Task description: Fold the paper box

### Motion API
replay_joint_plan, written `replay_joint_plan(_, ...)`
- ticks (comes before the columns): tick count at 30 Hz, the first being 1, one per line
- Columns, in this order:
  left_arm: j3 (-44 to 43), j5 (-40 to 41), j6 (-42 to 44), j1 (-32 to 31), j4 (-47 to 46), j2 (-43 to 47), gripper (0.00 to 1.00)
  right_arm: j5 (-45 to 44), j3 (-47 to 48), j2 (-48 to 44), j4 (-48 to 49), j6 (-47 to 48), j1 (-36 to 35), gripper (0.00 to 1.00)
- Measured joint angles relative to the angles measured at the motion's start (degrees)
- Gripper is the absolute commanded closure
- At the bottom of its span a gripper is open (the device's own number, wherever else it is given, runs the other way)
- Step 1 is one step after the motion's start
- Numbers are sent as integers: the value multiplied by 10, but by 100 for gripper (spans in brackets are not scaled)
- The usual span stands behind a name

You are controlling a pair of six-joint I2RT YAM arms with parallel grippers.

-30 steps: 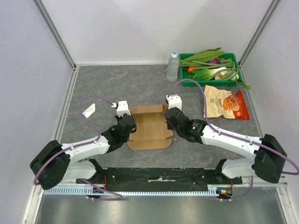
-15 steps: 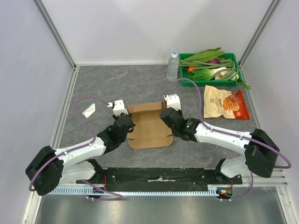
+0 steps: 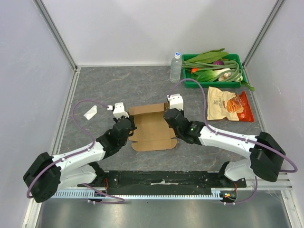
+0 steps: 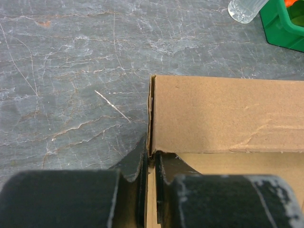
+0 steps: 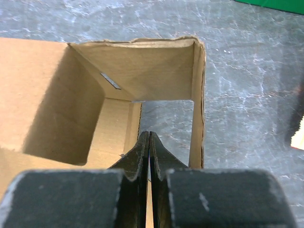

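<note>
Top view: paper box (image 3: pixel 151 130) half raised on the table (image 3: pixel 109 85), flanked by left gripper (image 3: pixel 128 124) at its left wall and right gripper (image 3: pixel 170 117) at its right. Left wrist view: fingers (image 4: pixel 135 166) pinched on the upright wall's corner edge; hold firm, lift square to the crease. Right wrist view: fingers (image 5: pixel 161 159) pressed together, apparently on a cardboard sliver beside the standing end flap; draw inward evenly, avoiding tears.

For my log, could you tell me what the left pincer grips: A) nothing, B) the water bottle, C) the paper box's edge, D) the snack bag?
C: the left pincer is shut on a raised wall edge of the paper box.
</note>
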State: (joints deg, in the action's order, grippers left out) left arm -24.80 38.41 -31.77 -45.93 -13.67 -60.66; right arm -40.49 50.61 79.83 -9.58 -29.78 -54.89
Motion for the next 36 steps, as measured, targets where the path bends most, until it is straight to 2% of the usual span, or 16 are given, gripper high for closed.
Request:
replay_joint_plan(11, 9, -12, -1, 0, -10, 7, 98, 63, -24, -11, 93, -6, 0, 96)
replay_joint_plan(24, 40, -15, -2, 3, -16, 44, 98, 107, -55, 16, 150, -39, 11, 96)
replay_joint_plan(30, 45, -15, -2, 5, -16, 45, 98, 117, -58, 28, 148, -52, 11, 87)
replay_joint_plan(36, 45, -14, -7, 6, -16, 38, 98, 124, -51, -32, 53, -54, 11, 73)
